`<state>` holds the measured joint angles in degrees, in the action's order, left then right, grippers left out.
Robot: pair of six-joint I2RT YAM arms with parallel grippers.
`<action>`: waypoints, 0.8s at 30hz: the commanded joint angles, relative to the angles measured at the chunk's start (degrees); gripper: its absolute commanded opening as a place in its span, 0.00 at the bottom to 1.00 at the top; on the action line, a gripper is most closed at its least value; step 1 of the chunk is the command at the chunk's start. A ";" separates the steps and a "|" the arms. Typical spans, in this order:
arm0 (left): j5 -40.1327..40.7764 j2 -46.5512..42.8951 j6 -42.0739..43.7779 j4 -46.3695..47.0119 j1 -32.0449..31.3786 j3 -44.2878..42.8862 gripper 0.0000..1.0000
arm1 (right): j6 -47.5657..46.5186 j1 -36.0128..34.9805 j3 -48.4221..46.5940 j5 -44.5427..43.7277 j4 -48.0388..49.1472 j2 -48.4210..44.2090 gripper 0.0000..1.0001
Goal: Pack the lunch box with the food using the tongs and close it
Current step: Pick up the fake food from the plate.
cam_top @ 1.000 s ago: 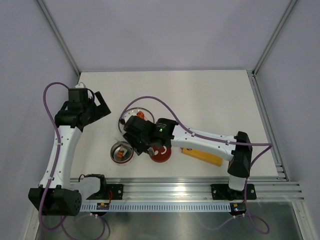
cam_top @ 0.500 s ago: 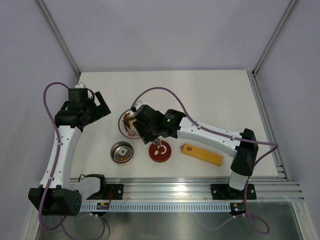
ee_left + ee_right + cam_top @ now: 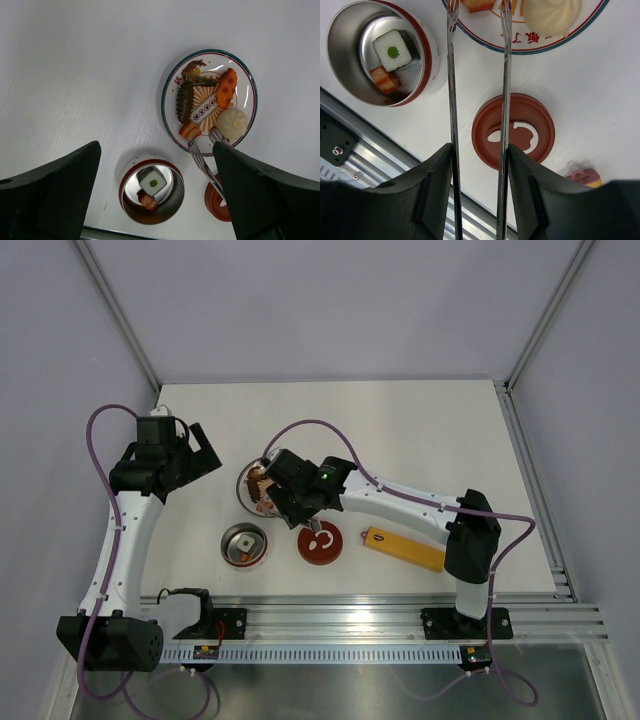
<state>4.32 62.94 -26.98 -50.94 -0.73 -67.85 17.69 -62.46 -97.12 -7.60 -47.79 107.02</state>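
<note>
On the desk point(image 3: 420, 440), the plate point(image 3: 165, 90) sits left of the middle. The lunch box point(image 3: 129, 172) and lid point(image 3: 320, 544) lie nearer the near edge. The tongs point(image 3: 506, 75) should sit squarely around the little orange piece point(image 3: 190, 131) before squeezing. The right pincer point(image 3: 479, 165) is half closed, gripping the tongs. The left pincer point(image 3: 155, 147) is wide open and holds nothing.

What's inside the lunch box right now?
The lunch box holds a white cube with a green dot and a reddish-brown piece beside it, both on its shiny bottom. Anything beneath those two pieces is covered.
</note>
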 commanded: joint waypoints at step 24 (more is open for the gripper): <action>0.52 0.87 0.70 2.25 0.29 -1.05 0.99 | 0.06 2.87 -0.70 -0.41 2.44 3.19 0.49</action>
<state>4.32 63.53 -26.98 -50.92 -0.73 -67.85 17.52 -60.03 -97.12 -7.01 -47.18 109.71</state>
